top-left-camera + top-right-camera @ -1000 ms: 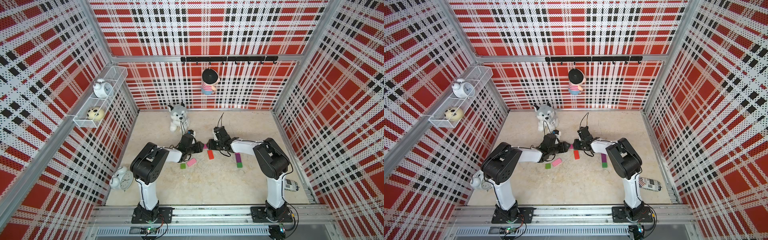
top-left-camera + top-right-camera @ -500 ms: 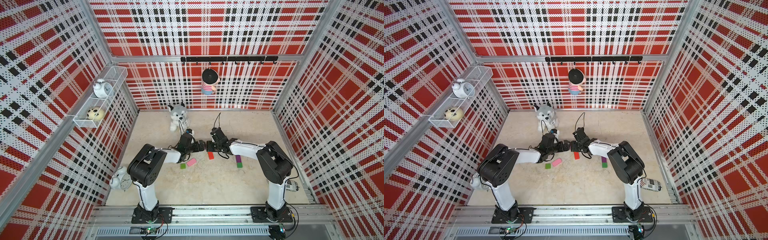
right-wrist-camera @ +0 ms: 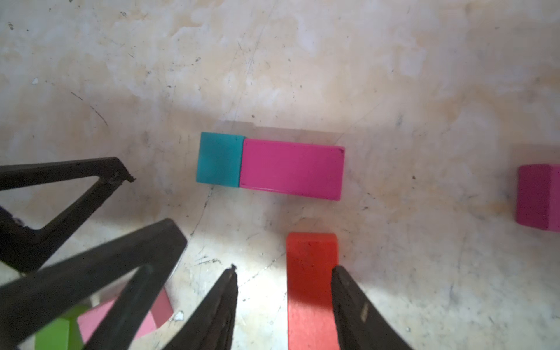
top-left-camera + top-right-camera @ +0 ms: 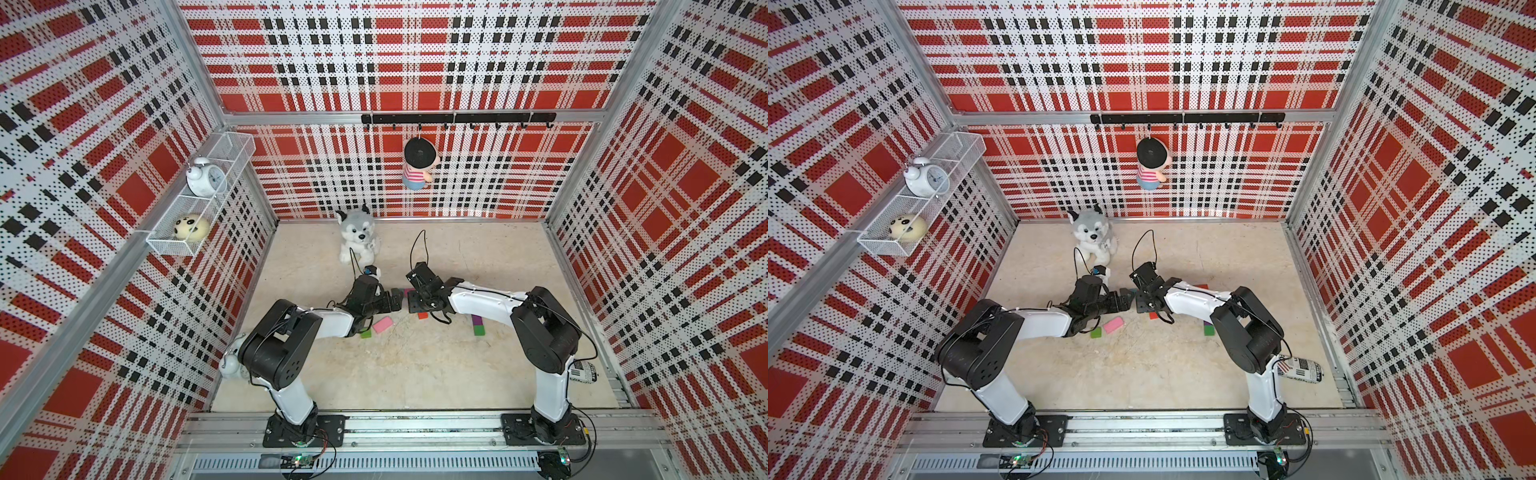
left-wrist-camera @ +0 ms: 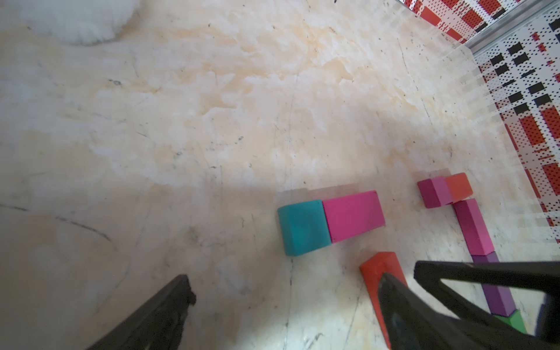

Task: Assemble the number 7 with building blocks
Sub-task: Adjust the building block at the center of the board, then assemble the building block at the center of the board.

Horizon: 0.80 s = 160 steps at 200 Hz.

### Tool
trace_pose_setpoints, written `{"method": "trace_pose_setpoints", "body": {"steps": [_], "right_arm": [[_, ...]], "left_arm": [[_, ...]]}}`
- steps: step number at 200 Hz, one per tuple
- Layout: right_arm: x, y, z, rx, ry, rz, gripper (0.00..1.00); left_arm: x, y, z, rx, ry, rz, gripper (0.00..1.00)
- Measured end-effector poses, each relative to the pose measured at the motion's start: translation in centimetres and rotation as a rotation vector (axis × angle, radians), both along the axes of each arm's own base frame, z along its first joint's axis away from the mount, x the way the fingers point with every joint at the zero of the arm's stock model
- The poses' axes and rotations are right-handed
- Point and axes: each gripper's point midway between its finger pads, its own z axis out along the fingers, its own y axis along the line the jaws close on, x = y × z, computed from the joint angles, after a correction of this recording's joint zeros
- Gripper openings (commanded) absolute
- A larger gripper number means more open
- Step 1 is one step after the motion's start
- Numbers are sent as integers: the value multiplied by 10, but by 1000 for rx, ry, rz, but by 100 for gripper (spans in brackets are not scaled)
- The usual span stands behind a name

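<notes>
The red-orange block [image 3: 309, 272] is running off the right wrist picture's edge, as is a dark magenta block [image 3: 538, 197]. In both top views the right arm [image 4: 482, 301] is covering much of the number 7 [image 5: 472, 224].

Top views look down from high; both wrist views, close in, share the teal block [image 5: 303, 231] [image 3: 219, 159].

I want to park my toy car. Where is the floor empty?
Best: the wide patch between the pale pink rectangular block and the front metal rail. Also the back strip right of the grey plush dog. Crowded: the middle, where the left gripper, right gripper, teal square block, magenta rectangular block and red-orange block bunch together.
</notes>
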Motion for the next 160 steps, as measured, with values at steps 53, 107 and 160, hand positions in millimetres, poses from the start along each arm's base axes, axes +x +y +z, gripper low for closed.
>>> {"method": "trace_pose_setpoints", "body": {"steps": [53,107,160], "right_arm": [[-3,-8,-4,-37,10,-12,52],[-6,-10,-12,-56,30,-9,49],[-10,-13,-25,-93,70,-5,44]], "left_arm": [[-2,6,-6,8,12,8,98],[-2,14,-5,7,12,25,98],[-2,18,-4,4,11,31,98]]}}
